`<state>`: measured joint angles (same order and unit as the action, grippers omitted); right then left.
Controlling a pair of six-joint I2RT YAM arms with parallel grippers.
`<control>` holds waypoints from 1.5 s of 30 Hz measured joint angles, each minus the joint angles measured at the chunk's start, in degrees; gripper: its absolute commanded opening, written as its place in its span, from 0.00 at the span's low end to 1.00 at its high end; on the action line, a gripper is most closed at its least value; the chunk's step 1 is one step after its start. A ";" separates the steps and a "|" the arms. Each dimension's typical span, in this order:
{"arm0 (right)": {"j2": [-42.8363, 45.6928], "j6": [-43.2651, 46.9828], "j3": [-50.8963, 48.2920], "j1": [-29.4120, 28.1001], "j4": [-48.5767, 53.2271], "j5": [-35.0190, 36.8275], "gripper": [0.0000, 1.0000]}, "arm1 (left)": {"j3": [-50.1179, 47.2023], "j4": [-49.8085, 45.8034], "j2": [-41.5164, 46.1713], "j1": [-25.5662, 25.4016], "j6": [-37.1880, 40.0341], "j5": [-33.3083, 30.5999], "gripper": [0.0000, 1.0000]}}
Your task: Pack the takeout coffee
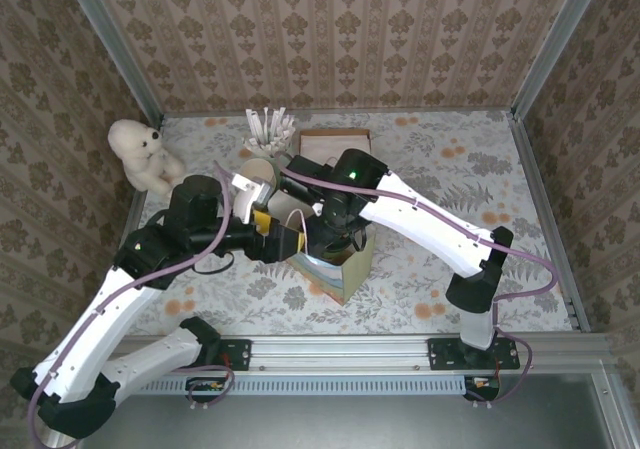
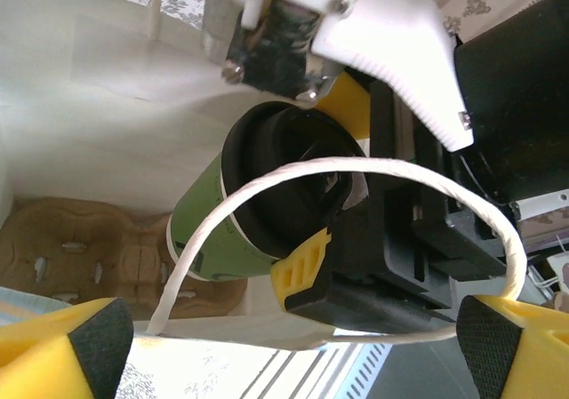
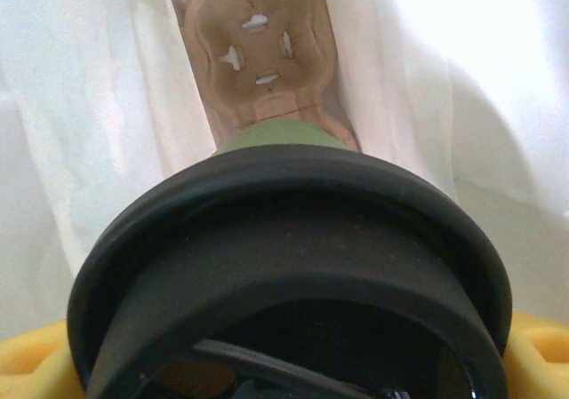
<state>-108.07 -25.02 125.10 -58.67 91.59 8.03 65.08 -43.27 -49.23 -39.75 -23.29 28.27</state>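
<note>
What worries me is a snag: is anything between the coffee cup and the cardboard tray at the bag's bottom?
Nothing visible. From the right wrist, the takeout coffee points at the brown tray with open space between, white bag walls at either side.

The takeout coffee (image 2: 209, 226), a small dark green paper cup with a black round lid (image 2: 276, 177), is tilted inside the white bag (image 2: 89, 106), clasped at the lid by the right gripper (image 2: 326, 190), its base toward the brown pulp tray (image 2: 80, 257).

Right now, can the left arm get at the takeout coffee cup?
Probably not cleanly: the right fingers clamp the takeout coffee cup inside the paper bag, and the bag's string handle loops across in front of the open left fingers.
</note>
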 measured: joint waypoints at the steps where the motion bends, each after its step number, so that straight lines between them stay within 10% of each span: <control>1: -0.02 0.52 -0.35 0.00 0.02 -0.07 0.70 | -0.20 0.04 0.26 0.11 0.28 -0.28 1.00; 17: -0.33 6.32 -3.17 2.82 -0.31 -4.90 0.68 | 1.49 -1.57 -3.72 10.36 1.09 -13.73 0.98; 33: -1.18 13.51 -5.44 3.10 -3.30 -6.19 0.69 | 12.66 -5.44 -24.13 15.80 14.58 -3.67 0.77; 45: -3.67 18.10 -5.49 4.31 -3.32 -8.85 0.69 | 14.73 -6.71 -27.67 16.09 18.84 1.66 0.32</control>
<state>-111.74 -6.92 119.61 -54.37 88.27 -0.82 79.81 -49.98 -76.90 -23.66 -4.45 29.93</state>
